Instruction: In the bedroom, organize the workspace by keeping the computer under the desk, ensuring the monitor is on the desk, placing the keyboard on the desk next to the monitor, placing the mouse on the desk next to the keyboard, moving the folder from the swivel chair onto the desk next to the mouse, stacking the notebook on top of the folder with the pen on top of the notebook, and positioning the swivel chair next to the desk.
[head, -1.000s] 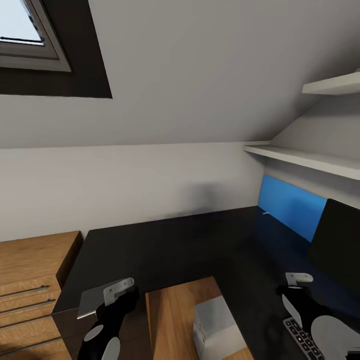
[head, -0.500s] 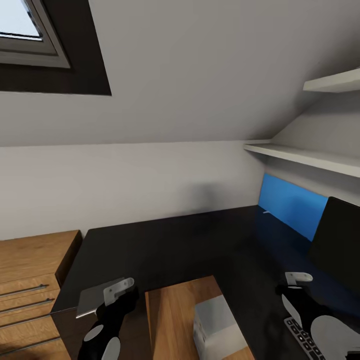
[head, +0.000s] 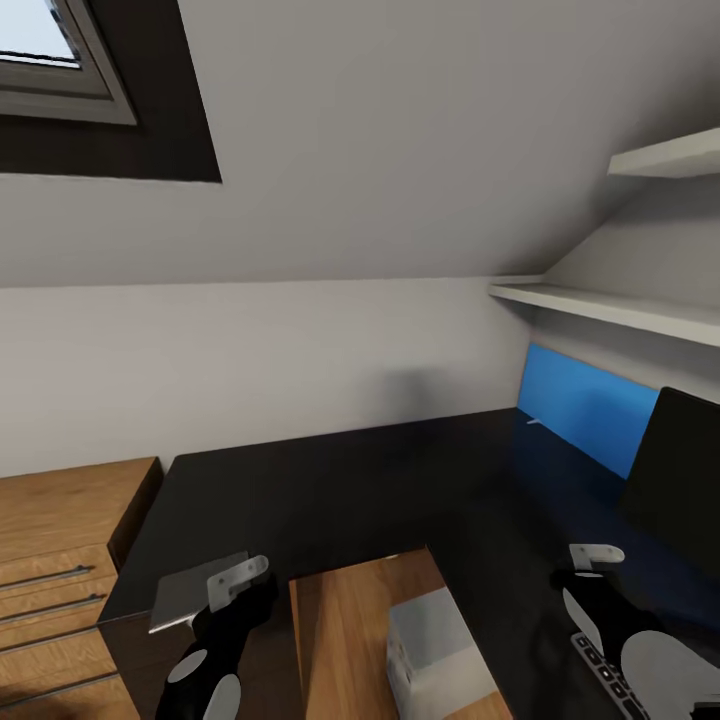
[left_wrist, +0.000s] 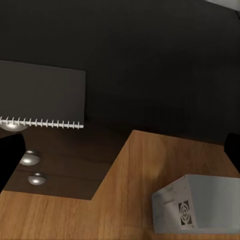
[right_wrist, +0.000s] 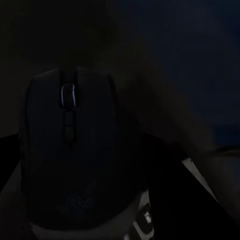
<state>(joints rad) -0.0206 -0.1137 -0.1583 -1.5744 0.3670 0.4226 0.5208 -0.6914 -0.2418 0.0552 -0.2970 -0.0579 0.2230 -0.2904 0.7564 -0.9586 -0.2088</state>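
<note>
Carrying a dark mouse (right_wrist: 75, 155) in the right tool (head: 598, 555), clamped on it over the black tabletop (head: 400, 480) beside the keyboard (head: 605, 672), presumably for placement there. Left tool (head: 235, 580) near the spiral notebook (left_wrist: 42, 100); finger state impossible to tell.

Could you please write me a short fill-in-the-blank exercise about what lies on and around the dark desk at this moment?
1. The grey spiral-bound notebook lies on the glossy black ____.
2. The small grey computer case stands on the ____ floor.
3. The panel behind the black flat monitor is coloured ____.
4. Close before the right wrist camera sits a dark computer ____ with a scroll wheel.

Missing words: desk; wooden; blue; mouse
</note>
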